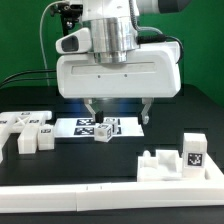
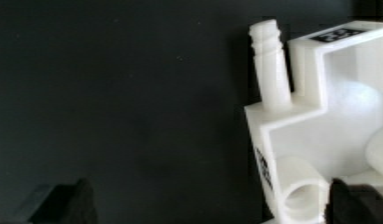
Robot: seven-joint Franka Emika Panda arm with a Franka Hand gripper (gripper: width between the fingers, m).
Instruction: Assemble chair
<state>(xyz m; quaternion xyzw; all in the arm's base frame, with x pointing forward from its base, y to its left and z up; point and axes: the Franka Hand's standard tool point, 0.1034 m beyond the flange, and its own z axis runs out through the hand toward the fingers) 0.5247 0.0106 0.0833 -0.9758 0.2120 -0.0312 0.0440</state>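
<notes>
The two-finger gripper with a white housing hangs over the matte black table, jaws spread wide and holding nothing. This spread is judged to suit a descent around a part. In the wrist view, a smooth white moulded plastic chair part, with a slim notched peg and a rounded recess, lies at the right, ahead of and beneath the dark right fingertip. Other white tagged blocks rest nearby.
</notes>
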